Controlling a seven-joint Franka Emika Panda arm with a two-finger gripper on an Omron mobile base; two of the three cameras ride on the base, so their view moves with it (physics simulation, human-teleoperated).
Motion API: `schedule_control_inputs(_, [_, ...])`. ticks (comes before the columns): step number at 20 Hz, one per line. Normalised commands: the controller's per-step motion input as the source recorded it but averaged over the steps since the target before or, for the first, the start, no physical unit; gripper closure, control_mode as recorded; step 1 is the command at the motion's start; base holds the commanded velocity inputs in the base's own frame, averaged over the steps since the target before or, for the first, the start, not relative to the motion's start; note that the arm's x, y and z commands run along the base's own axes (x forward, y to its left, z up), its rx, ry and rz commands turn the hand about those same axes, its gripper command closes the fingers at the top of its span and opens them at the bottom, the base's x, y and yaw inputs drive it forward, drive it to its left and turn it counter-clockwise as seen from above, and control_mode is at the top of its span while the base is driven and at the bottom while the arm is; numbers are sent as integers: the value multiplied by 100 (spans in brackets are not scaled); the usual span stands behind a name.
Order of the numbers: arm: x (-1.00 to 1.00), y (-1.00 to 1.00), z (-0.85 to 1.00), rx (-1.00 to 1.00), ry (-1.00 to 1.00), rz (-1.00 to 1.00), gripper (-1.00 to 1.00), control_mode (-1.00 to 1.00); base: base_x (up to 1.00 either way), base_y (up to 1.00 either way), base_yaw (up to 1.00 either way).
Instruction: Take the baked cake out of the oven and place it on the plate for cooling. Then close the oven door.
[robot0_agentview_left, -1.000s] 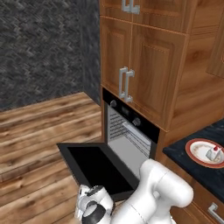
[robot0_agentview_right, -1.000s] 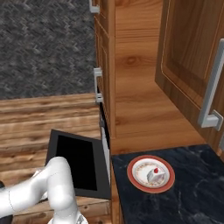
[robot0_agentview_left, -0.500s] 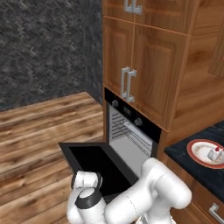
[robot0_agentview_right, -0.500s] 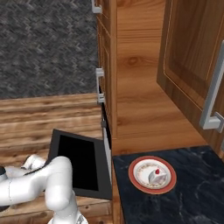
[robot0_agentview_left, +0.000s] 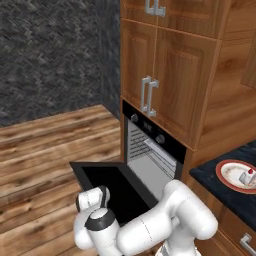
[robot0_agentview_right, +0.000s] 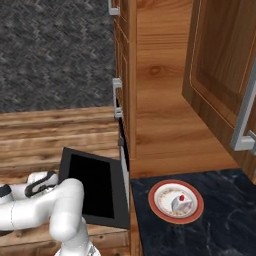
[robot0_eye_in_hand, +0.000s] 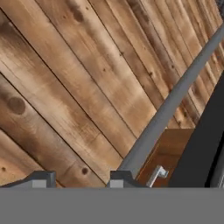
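Swung up and out from low beside the oven door (robot0_agentview_left: 117, 187) over the last second, arm now bent round past the door's outer edge; claw fingers drawn partway together from wide apart. Whole scene shifted a little too, as from a base on the move.

Left base view: black oven (robot0_agentview_left: 152, 152) set in wooden cabinets (robot0_agentview_left: 167, 75), mouth open, wire racks visible inside, door hanging partway down at an angle toward the wooden floor (robot0_agentview_left: 45, 150). White arm folded in front of the door, wrist just off the door's outer corner. Plate (robot0_agentview_left: 239, 175) on the dark counter (robot0_agentview_left: 235, 192) to the right of the oven, cake (robot0_agentview_left: 247, 176) sitting on it.

Right base view: same door seen from the side as a dark panel, plate (robot0_agentview_right: 176, 201) with the cake (robot0_agentview_right: 179, 203) clearly resting near the plate's centre, red dot on top. Arm stretched leftward, past the door.

Hand view: looks down on floor planks, with the door's long silver handle (robot0_eye_in_hand: 173, 100) crossing diagonally. Gripper (robot0_eye_in_hand: 78, 178) with its two tips parted about halfway, one tip just at the handle's lower end, nothing between them. Contact with the handle cannot be told.
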Motion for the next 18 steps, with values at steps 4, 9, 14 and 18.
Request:
schedule_control_inputs(4, [-19,0,-100,-65,-54,-75,-100,-100,0,0,0])
schedule_control_inputs(9, [-27,0,-100,-62,-52,-78,-100,-100,0,0,0])
schedule_control_inputs(14, [-26,0,-100,-59,-48,-80,-100,-100,0,0,0])
schedule_control_inputs(18, [-26,-2,-100,-56,-46,-81,-100,-100,0,0,0])
